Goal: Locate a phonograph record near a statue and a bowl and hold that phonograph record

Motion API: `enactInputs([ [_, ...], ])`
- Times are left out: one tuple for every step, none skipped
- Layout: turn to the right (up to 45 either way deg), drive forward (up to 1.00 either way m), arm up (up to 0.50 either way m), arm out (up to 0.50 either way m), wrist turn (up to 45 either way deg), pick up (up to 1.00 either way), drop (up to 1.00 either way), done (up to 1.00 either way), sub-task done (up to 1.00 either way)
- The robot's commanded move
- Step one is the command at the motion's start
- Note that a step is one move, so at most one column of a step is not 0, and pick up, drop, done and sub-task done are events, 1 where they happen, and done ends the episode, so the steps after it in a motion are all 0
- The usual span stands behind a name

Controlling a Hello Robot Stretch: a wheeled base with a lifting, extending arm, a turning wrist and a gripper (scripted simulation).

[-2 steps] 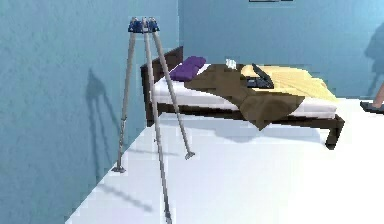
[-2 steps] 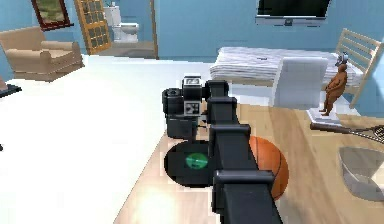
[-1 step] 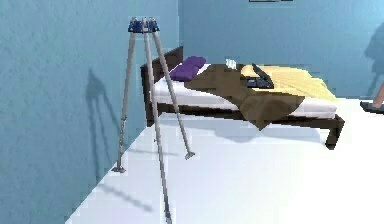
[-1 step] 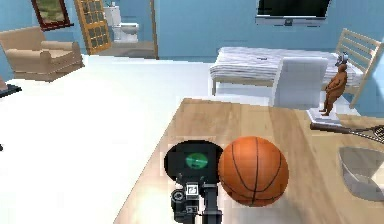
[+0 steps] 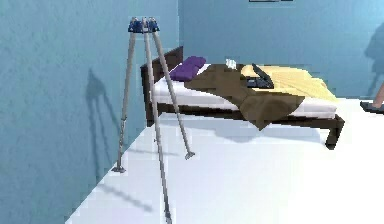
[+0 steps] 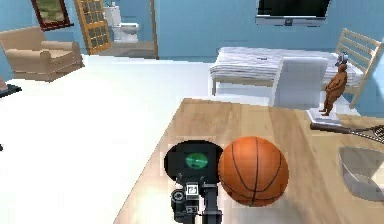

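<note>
Phonograph record point(image 6: 193, 158) lies flat on the wooden bench point(image 6: 260, 120). It's black with a green label, print too small to read. Basketball point(image 6: 254, 170) covers one edge of it. Gripper point(image 6: 196, 196) sits at the record's near rim, partly cut off at the bottom; can't tell its state or whether it holds anything. Statue point(image 6: 334, 88) and grey bowl point(image 6: 362, 168) are on the same bench, the bowl clipped at the arm side view's right.

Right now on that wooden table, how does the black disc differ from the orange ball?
The phonograph record is black with a green centre; the basketball is orange with dark seams. The record lies flat and thin; the basketball bulges up as a sphere. Both sit side by side on the table.
</note>
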Motion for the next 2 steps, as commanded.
enactInputs([
  [0.0,0.0,0.1,0.0,0.0,0.0,0.0,0.0,0.0],
  [0.0,0.0,0.0,0.0,0.0,0.0,0.0,1.0,0.0],
])
